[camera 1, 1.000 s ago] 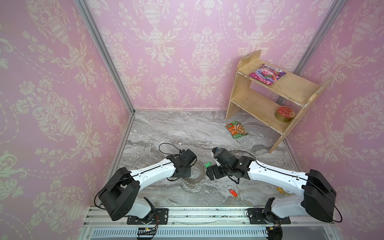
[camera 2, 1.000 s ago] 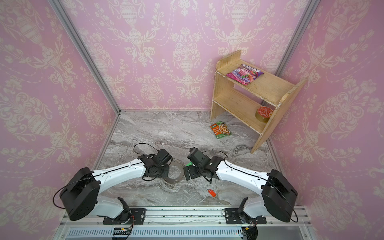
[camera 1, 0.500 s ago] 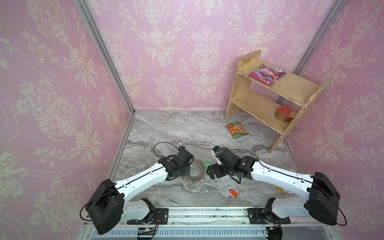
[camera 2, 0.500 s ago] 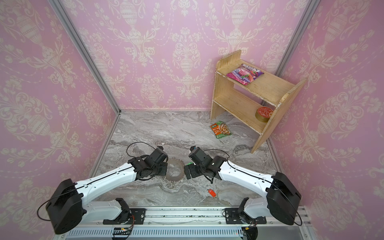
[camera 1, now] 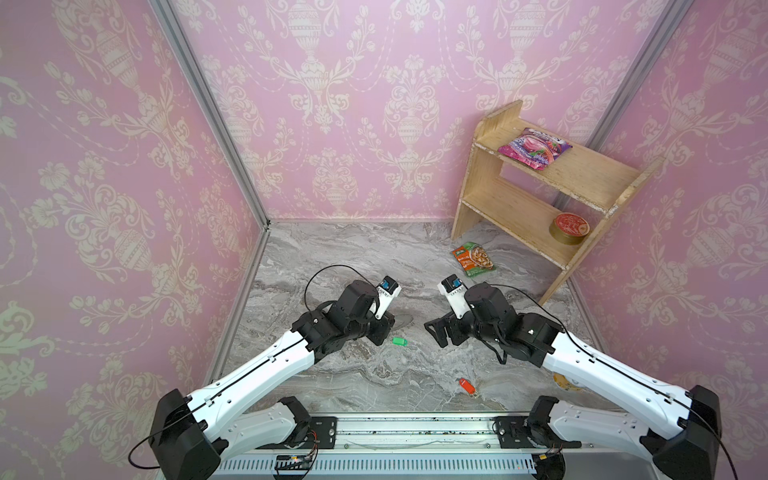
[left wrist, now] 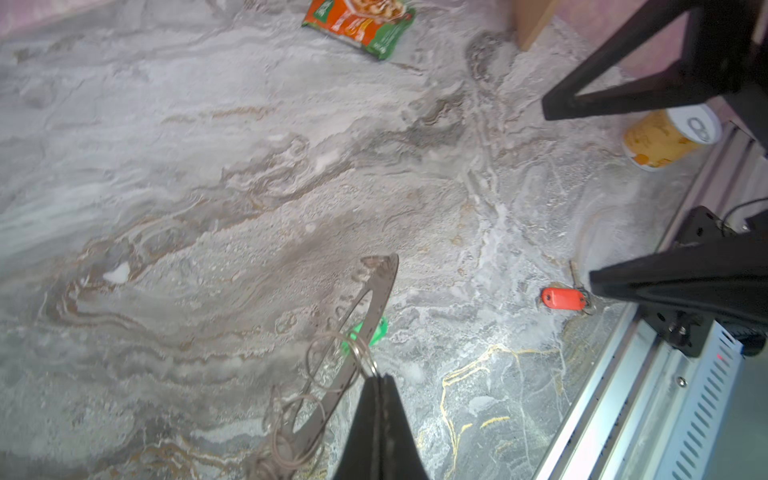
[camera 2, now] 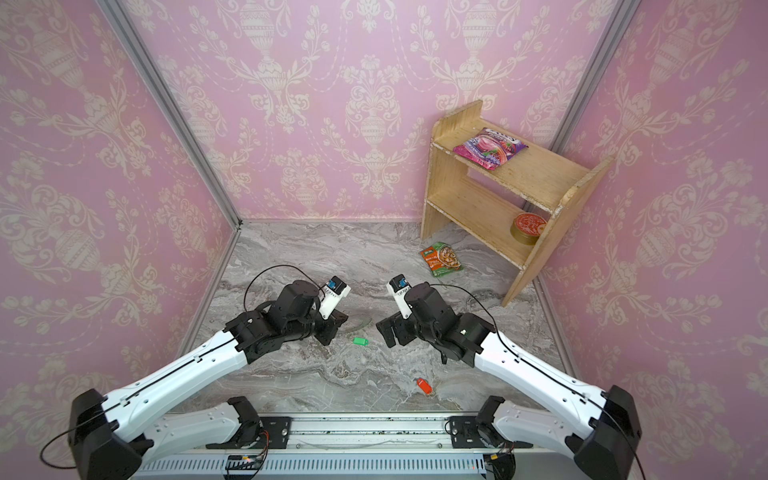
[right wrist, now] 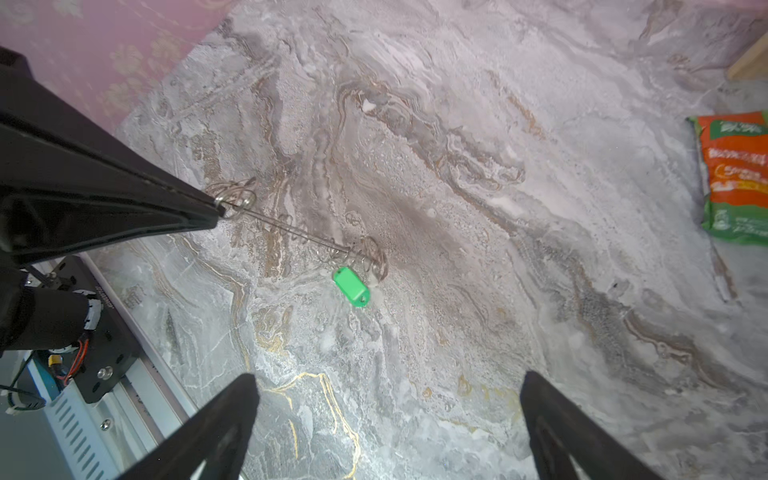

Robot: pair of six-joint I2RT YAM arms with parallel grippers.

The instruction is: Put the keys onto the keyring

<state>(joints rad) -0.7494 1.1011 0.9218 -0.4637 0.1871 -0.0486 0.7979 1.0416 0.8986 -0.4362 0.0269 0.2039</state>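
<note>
The keyring [left wrist: 376,291] is a flat grey ring with wire loops on its rim. It stands tilted on edge above the marble floor. My left gripper [left wrist: 376,377] is shut on one of its wire loops [right wrist: 235,200]. In both top views only a sliver of the keyring [camera 1: 404,321] [camera 2: 362,323] shows beside the left gripper [camera 1: 384,328]. The green-tagged key [right wrist: 352,287] [camera 1: 400,341] lies at the ring's low end; I cannot tell whether it is hooked on. The red-tagged key [camera 1: 467,386] [left wrist: 563,298] lies loose near the front rail. My right gripper [right wrist: 386,380] [camera 1: 436,332] hangs open and empty, facing the green key.
An orange-green food packet [camera 1: 473,259] lies in front of the wooden shelf [camera 1: 540,232] at the back right. The shelf bears a pink packet [camera 1: 534,147] and a red tin [camera 1: 569,227]. A yellow can [left wrist: 665,137] stands by the right arm. The metal rail [camera 1: 415,428] runs along the front.
The left arm has risen and tipped the keyring from lying flat up onto its edge. The green key has shifted a little toward the front. The right gripper has also risen.
</note>
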